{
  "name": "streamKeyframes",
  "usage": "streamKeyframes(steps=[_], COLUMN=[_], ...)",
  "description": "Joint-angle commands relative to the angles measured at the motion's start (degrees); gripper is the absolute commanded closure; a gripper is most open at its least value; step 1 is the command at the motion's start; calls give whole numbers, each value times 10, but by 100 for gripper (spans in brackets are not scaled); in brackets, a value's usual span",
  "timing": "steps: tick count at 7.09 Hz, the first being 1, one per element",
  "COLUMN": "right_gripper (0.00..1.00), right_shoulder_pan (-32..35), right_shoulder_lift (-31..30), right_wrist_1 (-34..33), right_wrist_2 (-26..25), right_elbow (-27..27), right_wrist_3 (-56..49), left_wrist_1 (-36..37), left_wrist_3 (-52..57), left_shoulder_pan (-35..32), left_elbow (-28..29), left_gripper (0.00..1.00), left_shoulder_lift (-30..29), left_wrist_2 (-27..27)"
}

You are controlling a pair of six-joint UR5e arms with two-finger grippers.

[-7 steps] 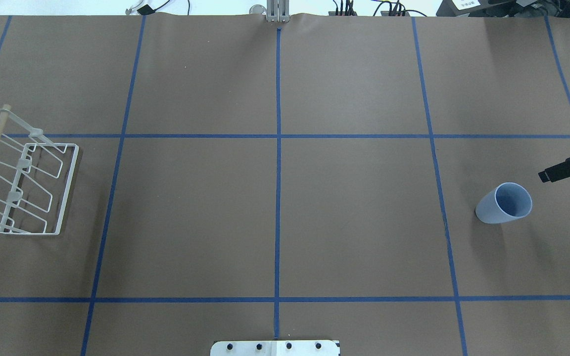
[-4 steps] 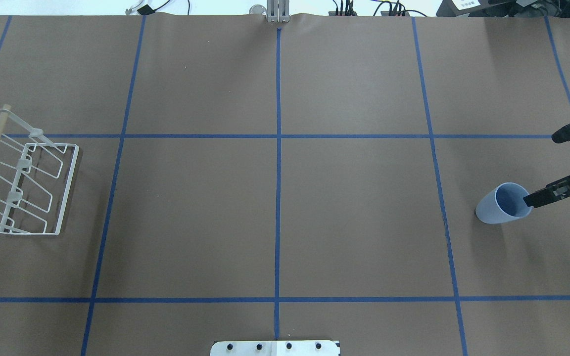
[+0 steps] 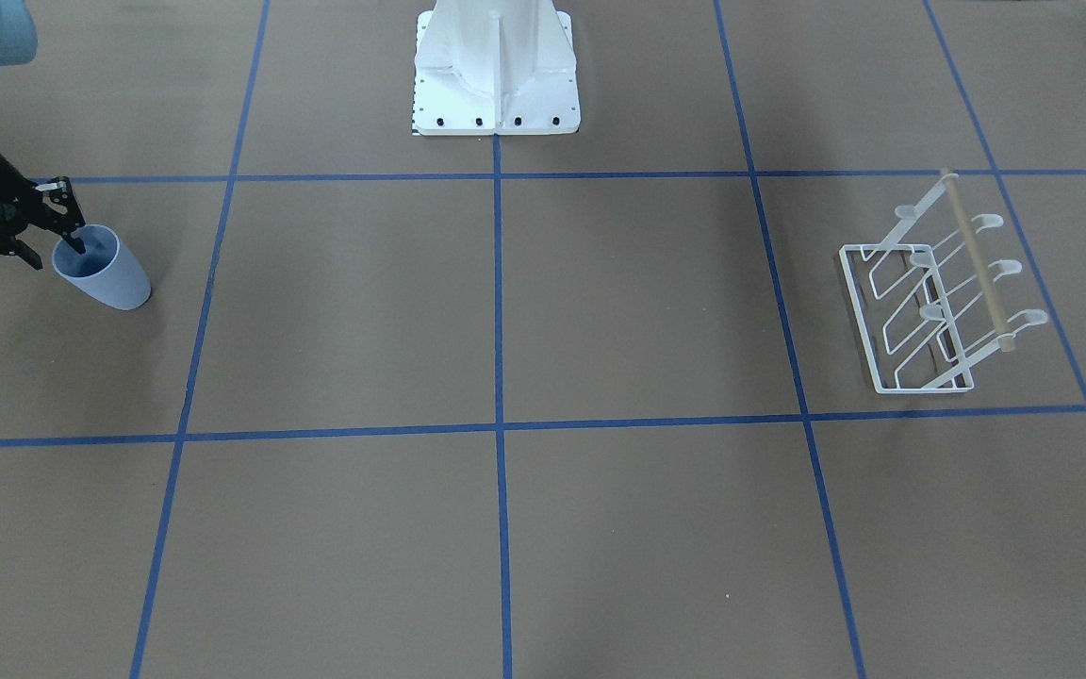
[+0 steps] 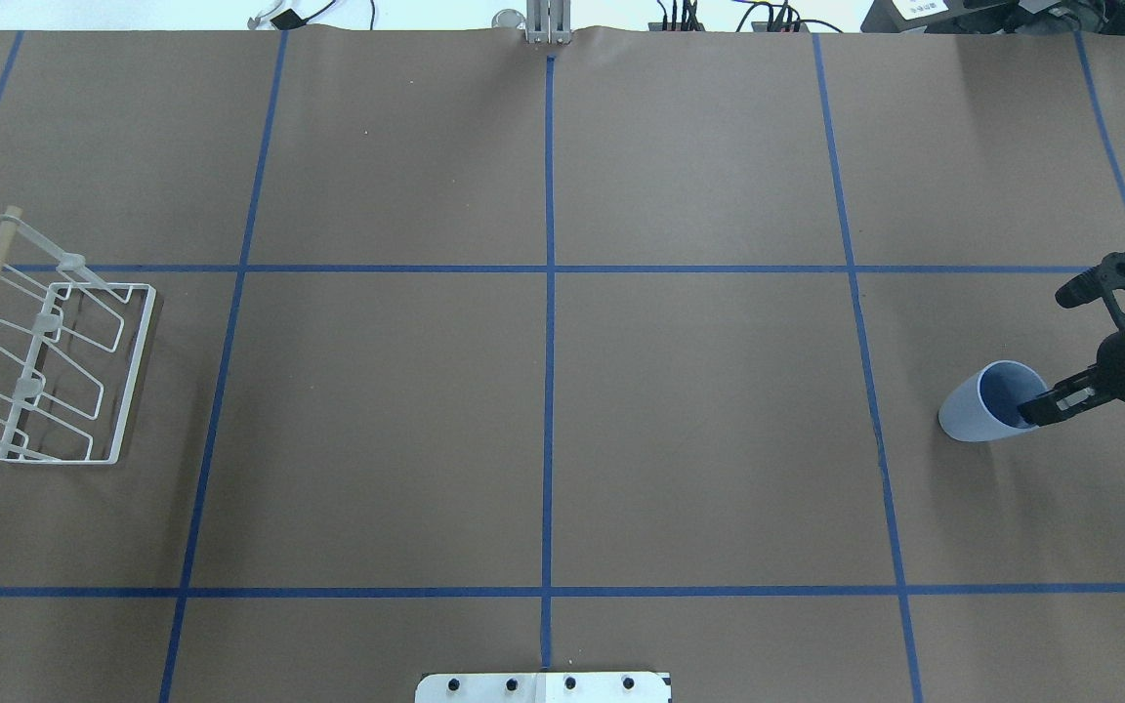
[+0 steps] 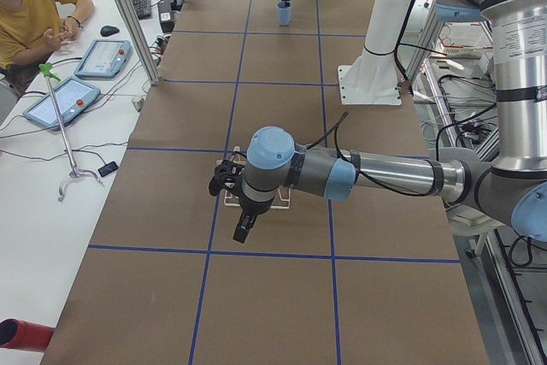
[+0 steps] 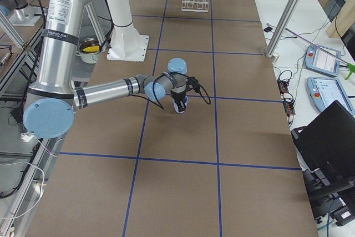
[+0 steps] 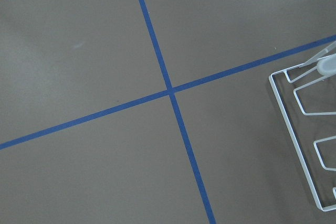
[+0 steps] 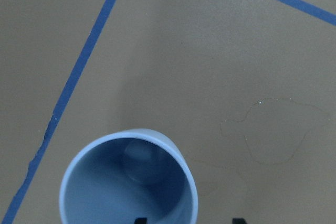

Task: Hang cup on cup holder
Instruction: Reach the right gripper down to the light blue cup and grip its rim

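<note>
Cup (image 4: 963, 420) upright, mouth up, table's right side, well apart from holder (image 4: 136, 371) at far left. Right gripper (image 3: 59, 256) closing, straddling cup's right wall: one finger inside, one outside. Cup axis vertical, right under it. Left gripper (image 5: 231, 198) over holder, state can't tell.

Seen from the left end of the bench (image 4: 699, 439), the left arm (image 5: 282, 168) masks nearly all of the cup holder (image 4: 136, 369), and the left arm's fingers (image 5: 244, 226) are too dark to read as parted or closed. Overhead, the holder's prongs run off the left edge. At the far end, one of the right arm's fingers (image 4: 1056, 402) reaches into the cup (image 4: 968, 422); contact with its wall cannot be made out. The right wrist view crops the cup's near rim and shows only both fingers' very ends.
</note>
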Motion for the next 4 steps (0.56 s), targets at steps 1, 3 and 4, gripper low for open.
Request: streamKeyframes(steps=[1, 3, 4], right_gripper=[100, 100, 100], right_shoulder_pan=[-1, 1, 12], right_shoulder_lift=[3, 18, 33], right_wrist_1=[13, 13, 17], right_wrist_2=[1, 6, 8], right_elbow=[-4, -1, 10], right_wrist_3=[0, 0, 3], left_wrist_1=[-18, -40, -41], left_wrist_3=[0, -1, -1], left_shoulder_pan=[0, 0, 0], left_elbow=[14, 29, 27], left_gripper=[1, 1, 1], left_shoulder_lift=[0, 0, 0], left_wrist_2=[0, 0, 0])
